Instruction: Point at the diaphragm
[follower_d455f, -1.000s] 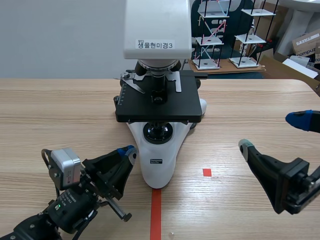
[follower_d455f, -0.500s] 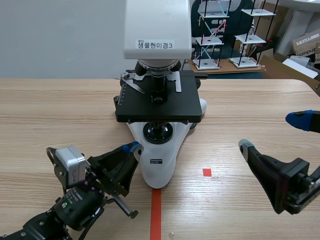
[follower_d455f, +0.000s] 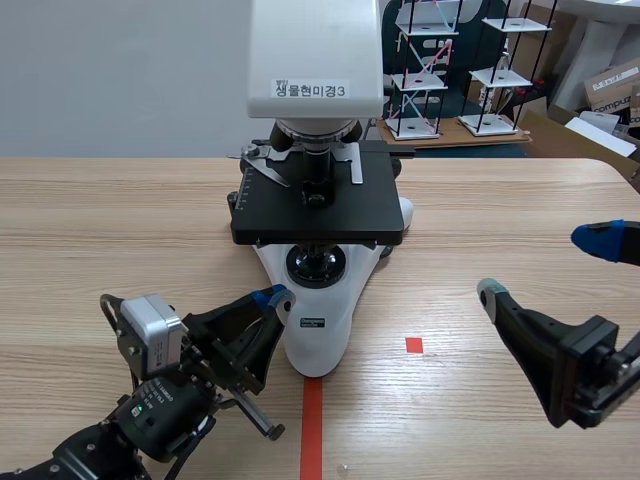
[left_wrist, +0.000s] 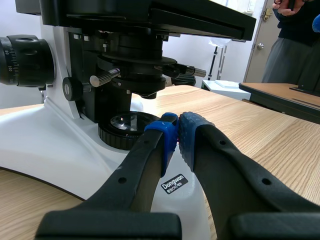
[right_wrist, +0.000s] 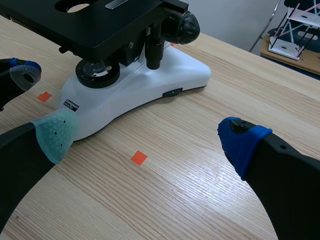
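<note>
As our left gripper (left_wrist: 177, 132) hovers with blue-padded fingers pressed together, we see its tip over the microscope's (follower_d455f: 318, 120) white base, near the lamp lens (left_wrist: 123, 121) | diaphragm (left_wrist: 136, 75): black, under the stage, above that lens | right gripper (right_wrist: 150, 137): spread wide, well apart over the wooden table (follower_d455f: 120, 220).

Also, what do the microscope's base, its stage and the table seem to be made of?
Base: glossy white, smooth with soft reflections; painted metal or moulded plastic, cannot tell which.
Stage: flat matte black, sharp edges; probably coated metal.
Table: pale wood grain, low sheen; wood or a wood-look laminate.
</note>
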